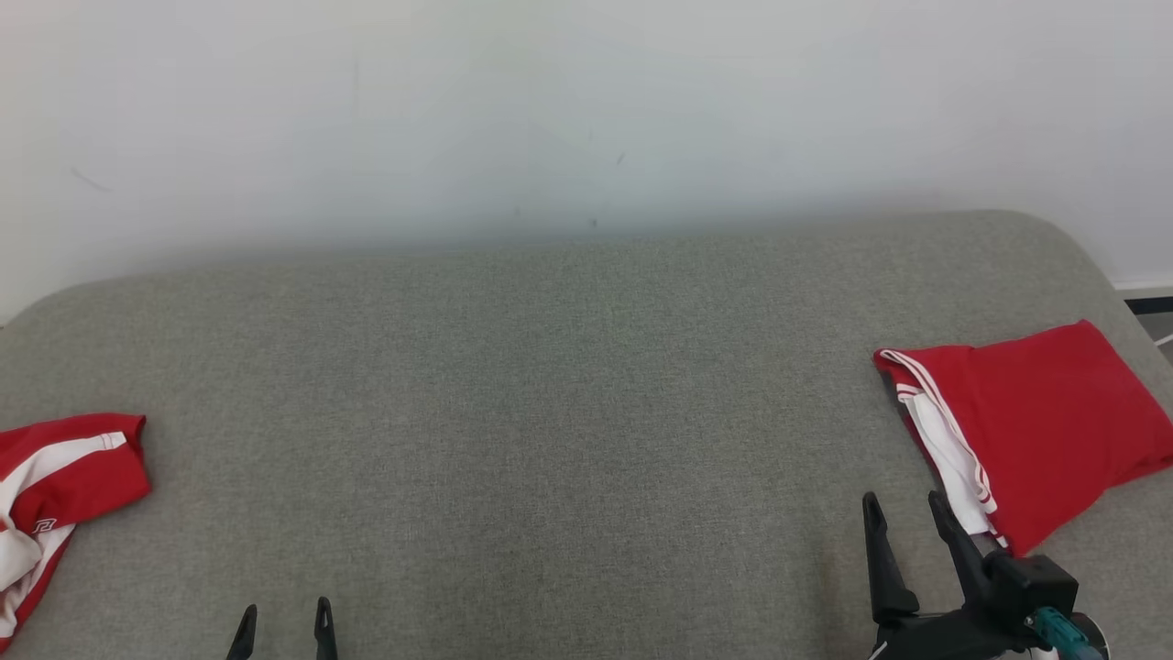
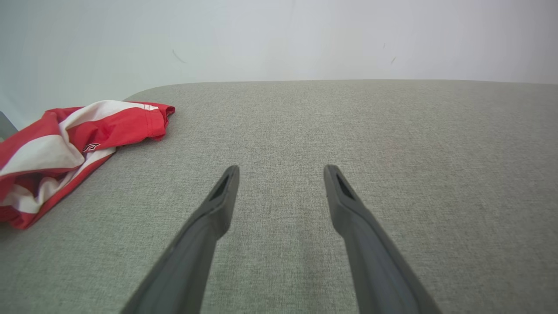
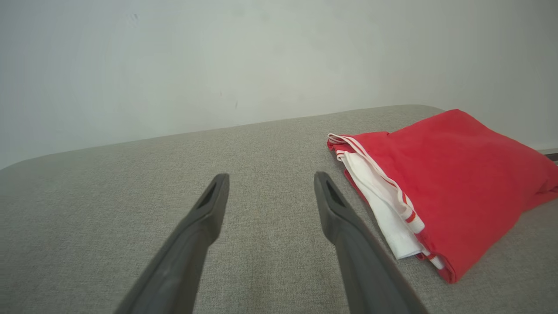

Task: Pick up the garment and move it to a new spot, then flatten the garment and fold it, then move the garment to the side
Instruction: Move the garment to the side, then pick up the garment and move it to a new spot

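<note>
Light bright, even, diffuse, no evident source; no glare; faint soft shadow band on the wall [image 1: 586,225] just above the grey cushion [image 1: 550,412]; head view sharp; wrist views dim slightly toward corners, nearest foreground a little soft.

PrimeBot X2W's left gripper [image 1: 286,607] and right gripper [image 1: 904,500] are each seen to be built from two long, slim fingers [image 2: 218,205], moulded in matte dark grey and tapered to narrow tips. A raised pad section stands out on the inner face of each finger just below its tip. At the base of the right gripper a boxy black housing [image 1: 1031,585] is mounted, with a teal connector [image 1: 1052,627] fitted beside it.
</note>
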You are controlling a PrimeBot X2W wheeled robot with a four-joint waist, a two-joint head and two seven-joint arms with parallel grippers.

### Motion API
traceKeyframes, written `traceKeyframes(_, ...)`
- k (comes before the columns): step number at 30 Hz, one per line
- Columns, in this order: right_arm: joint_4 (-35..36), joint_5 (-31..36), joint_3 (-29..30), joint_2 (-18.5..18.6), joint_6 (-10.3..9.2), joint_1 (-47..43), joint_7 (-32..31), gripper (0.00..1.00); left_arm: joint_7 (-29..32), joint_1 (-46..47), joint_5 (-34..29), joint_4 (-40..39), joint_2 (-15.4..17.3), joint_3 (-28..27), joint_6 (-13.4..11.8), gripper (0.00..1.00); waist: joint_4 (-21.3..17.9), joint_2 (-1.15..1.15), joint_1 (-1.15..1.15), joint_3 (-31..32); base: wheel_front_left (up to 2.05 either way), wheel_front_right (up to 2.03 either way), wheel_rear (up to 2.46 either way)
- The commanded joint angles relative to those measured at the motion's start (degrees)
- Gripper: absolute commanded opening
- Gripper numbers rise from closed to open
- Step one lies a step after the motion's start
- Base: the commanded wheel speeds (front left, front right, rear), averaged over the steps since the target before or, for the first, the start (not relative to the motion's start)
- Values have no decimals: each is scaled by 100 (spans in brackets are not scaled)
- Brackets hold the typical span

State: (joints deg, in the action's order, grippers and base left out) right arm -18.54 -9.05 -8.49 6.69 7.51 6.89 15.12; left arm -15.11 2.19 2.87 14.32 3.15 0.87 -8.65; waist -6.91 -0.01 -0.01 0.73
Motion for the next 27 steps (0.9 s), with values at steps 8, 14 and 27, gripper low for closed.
traceKeyframes(8, 152, 53, -20, -84, -5, -227, -1, 100, -4, -189, -108, 11, -12, -58, 40, 100, 42, 1, 1, 78, 0, 0, 0)
traceKeyframes(14, 130, 94, -83, -69, -5, -261, -1, 100, -4, -237, -86, -2, -18, -47, 32, 100, 77, 1, 1, 96, 0, 0, 0)
traceKeyframes(27, 53, -6, -186, -75, -5, -211, -1, 100, -4, -224, -96, -18, -23, 54, 10, 100, 93, 1, 1, 35, 0, 0, 0)
